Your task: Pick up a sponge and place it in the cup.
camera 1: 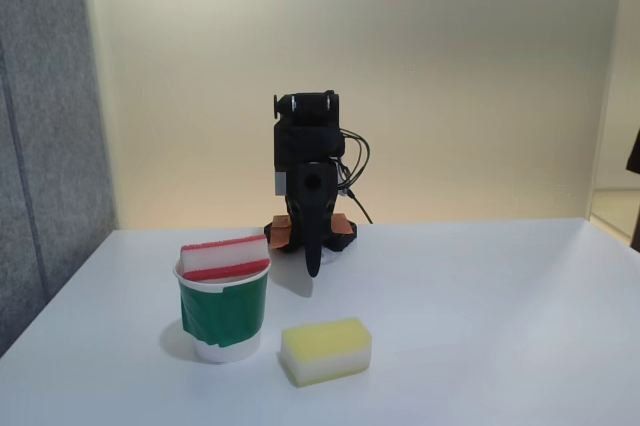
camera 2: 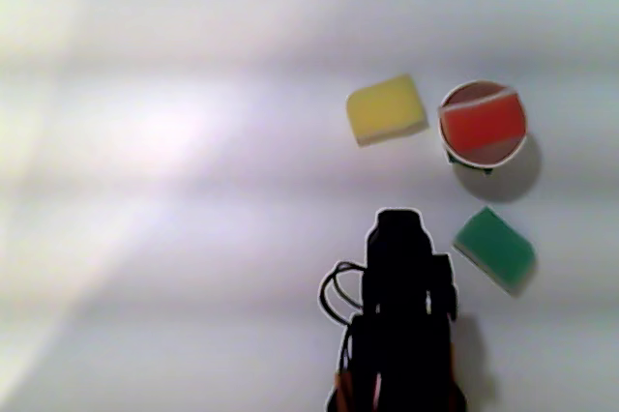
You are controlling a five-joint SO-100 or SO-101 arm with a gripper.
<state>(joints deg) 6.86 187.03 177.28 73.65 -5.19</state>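
Yellow sponge (camera 1: 326, 350) lower centre, nearest on the desk (camera 1: 480, 326).
Red-topped sponge (camera 1: 225, 257) sits in the green-banded cup (camera 1: 224, 314), left of the gripper (camera 1: 313, 264), whose finger spread cannot be told.

I see a white paper cup (camera 1: 224, 308) wrapped in a slightly glossy green band of tape, holding a small red-and-white foam sponge (camera 1: 225, 257) that looks soft and matt. The yellow-and-white block sponge (camera 1: 326, 350) has a porous, rough-looking face. My black arm (camera 1: 310, 184) looks like matt plastic, over a smooth white tabletop (camera 1: 480, 326).
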